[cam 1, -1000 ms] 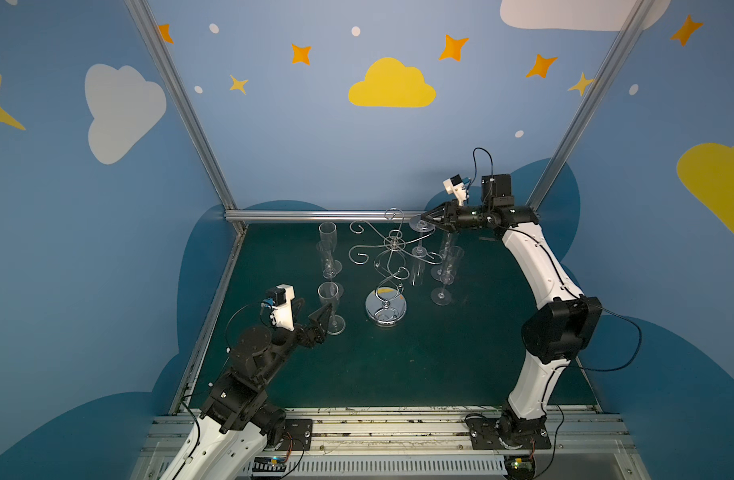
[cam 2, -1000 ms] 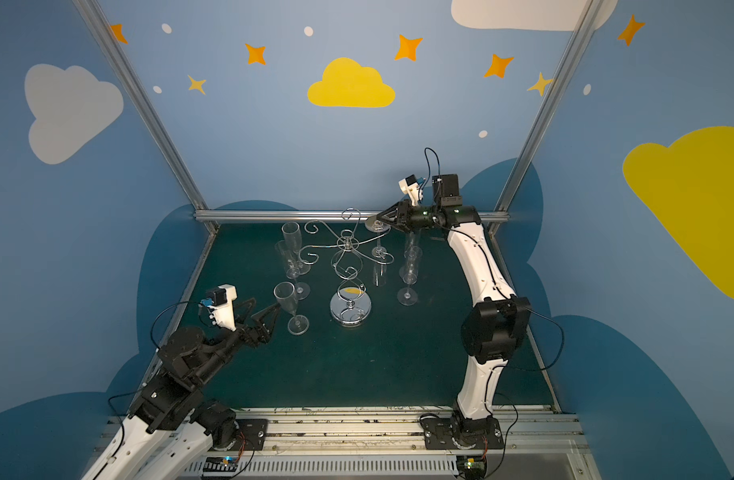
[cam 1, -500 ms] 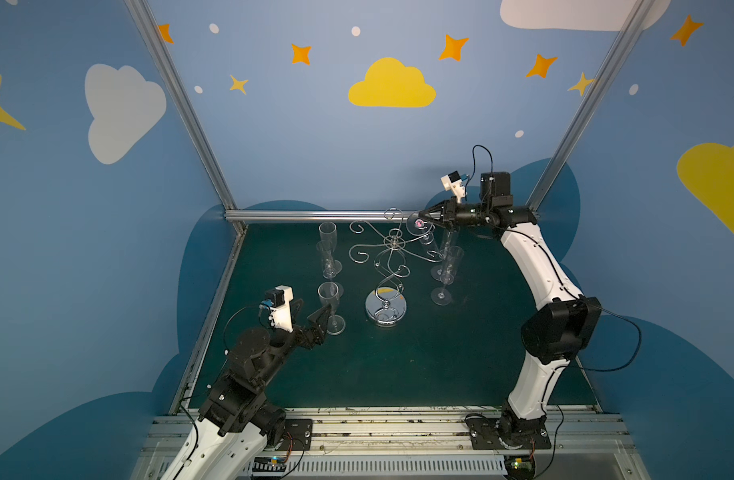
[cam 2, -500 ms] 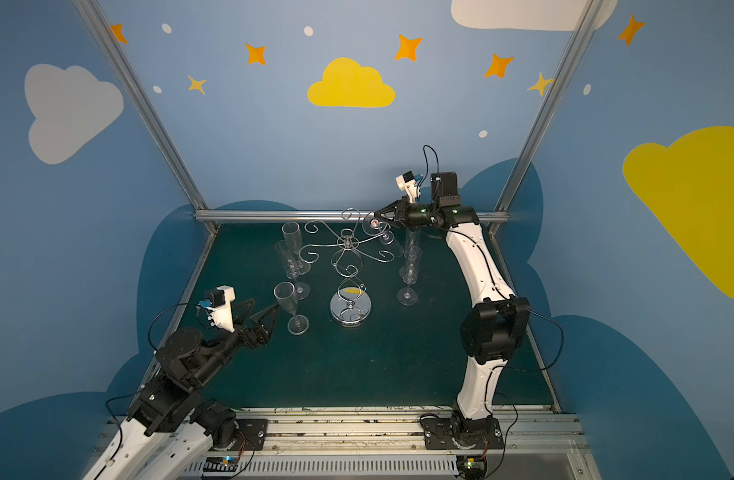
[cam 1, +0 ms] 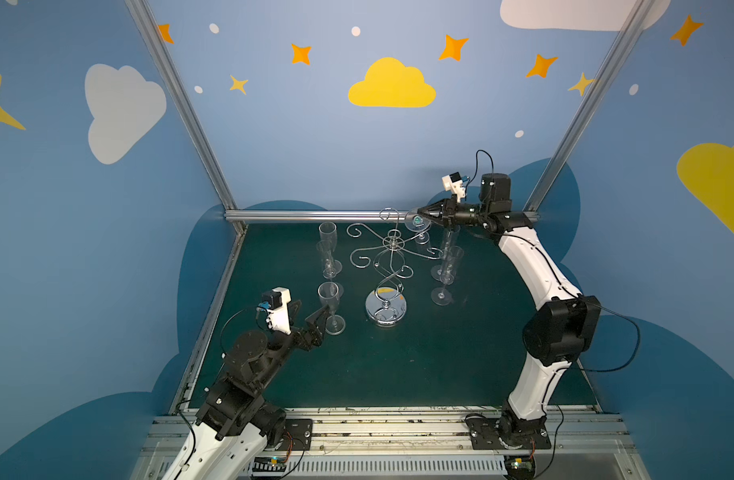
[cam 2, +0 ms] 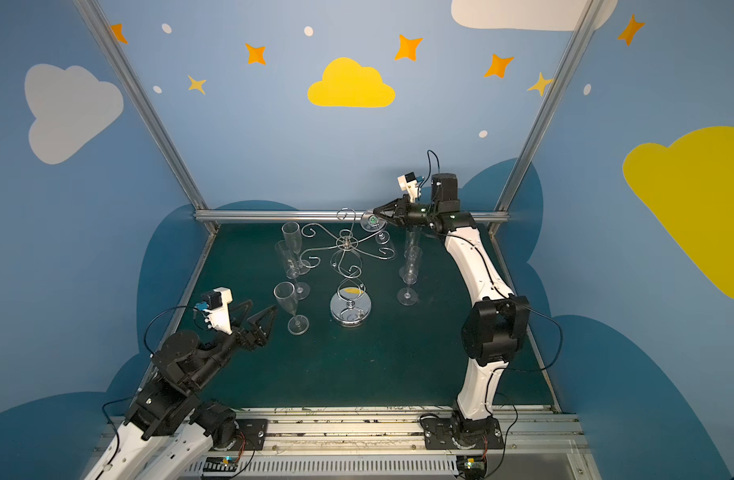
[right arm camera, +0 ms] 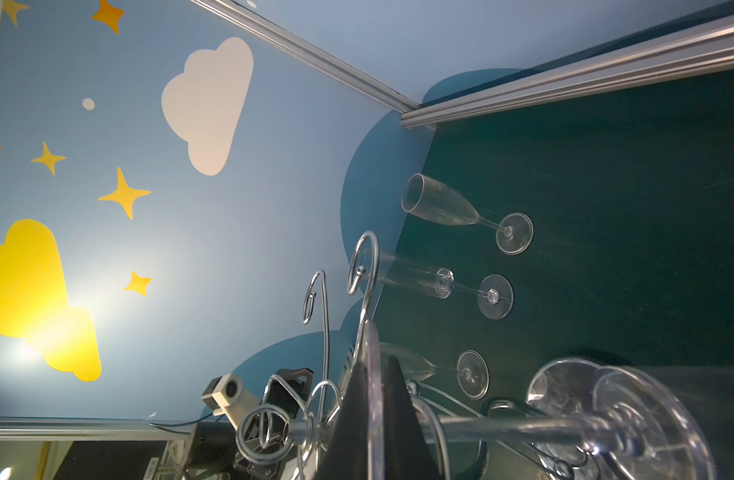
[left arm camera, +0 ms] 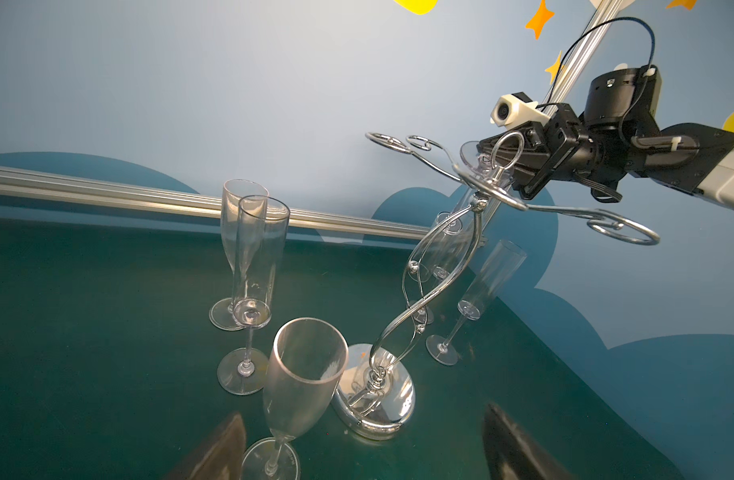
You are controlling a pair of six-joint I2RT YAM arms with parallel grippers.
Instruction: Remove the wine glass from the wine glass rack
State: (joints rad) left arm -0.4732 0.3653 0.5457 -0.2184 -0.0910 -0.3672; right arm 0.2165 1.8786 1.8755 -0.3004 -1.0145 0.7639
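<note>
As it hangs, right gripper (cam 1: 422, 214) pinches wine glass (cam 1: 415, 224).

You worked inside pale blue walls (cam 1: 315, 145) patterned with a yellow cloud (cam 1: 391, 85), a white cloud (cam 1: 122, 110), orange stars (cam 1: 301, 54) and darker blue cloud shapes (cam 1: 689, 395) along the bottom. Your table (cam 1: 398, 365) was dark green. The wine glass rack (cam 1: 385, 309) was shiny silver — its base mirrored a dab of yellow — and the wine glass (cam 1: 417, 220) was clear, with a green glint in its foot. Your arms (cam 1: 536, 270) were white with black joints; the left gripper (cam 2: 262, 306) and right gripper (cam 1: 419, 214) were black, each wrist camera (cam 1: 281, 316) white.
</note>
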